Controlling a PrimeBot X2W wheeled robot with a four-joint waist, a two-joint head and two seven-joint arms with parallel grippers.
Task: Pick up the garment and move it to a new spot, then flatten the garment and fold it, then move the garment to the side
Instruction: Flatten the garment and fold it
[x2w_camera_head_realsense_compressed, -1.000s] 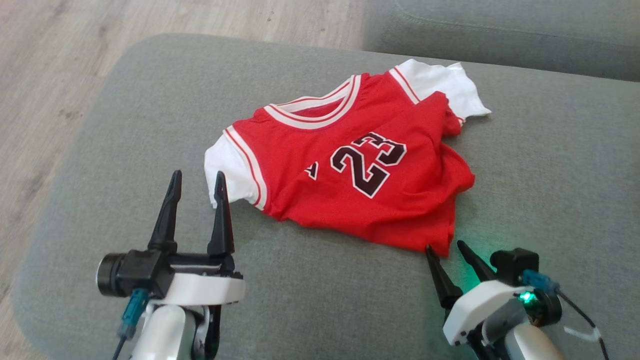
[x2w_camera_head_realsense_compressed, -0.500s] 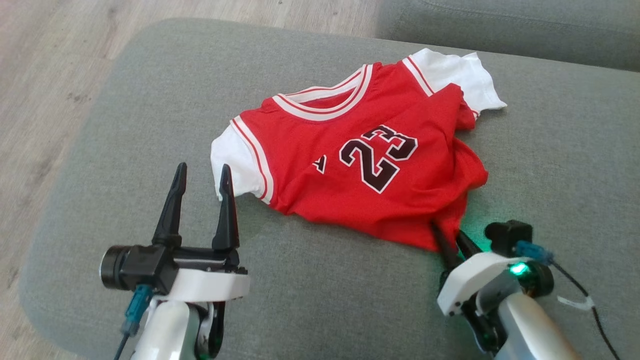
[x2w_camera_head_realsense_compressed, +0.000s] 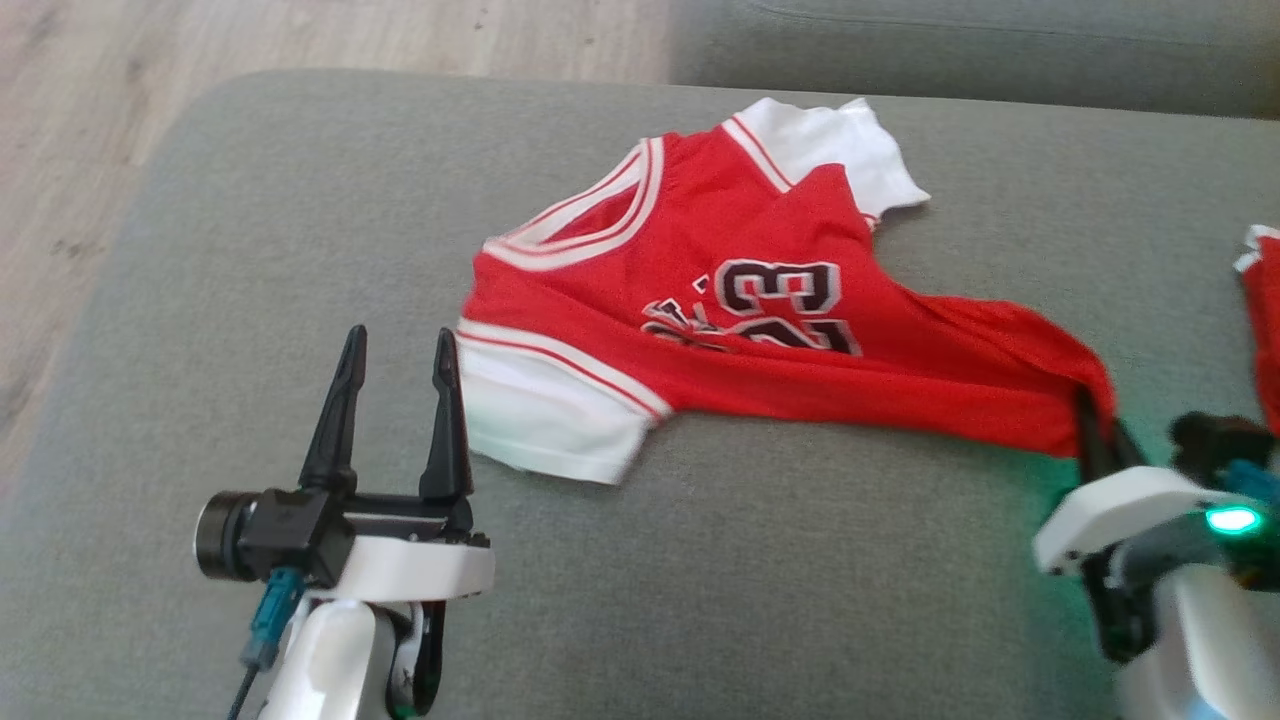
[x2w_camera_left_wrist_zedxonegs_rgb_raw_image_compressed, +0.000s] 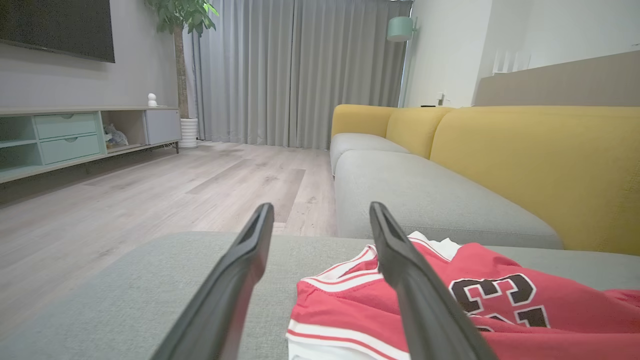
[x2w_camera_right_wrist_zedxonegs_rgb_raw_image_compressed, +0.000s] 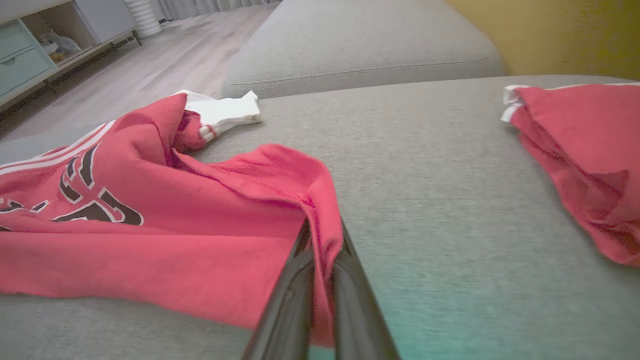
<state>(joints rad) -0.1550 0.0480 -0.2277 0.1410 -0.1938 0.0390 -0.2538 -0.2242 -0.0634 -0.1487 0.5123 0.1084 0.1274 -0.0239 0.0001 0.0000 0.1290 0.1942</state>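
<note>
Right claw (x2w_camera_head_realsense_compressed: 1095, 422) now pinching jersey (x2w_camera_head_realsense_compressed: 800, 385) hem, cloth stretched toward it, left claw (x2w_camera_head_realsense_compressed: 398, 338) spread as before

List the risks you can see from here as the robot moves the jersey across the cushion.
1. The right gripper is shut on only a thin corner of the jersey hem, so the cloth may slip out under tension.
2. The left gripper hangs open beside the white sleeve, holding nothing, so a one-sided pull may bunch the jersey further.
3. A second red garment lies to the right, and the jersey could land on it.
</note>
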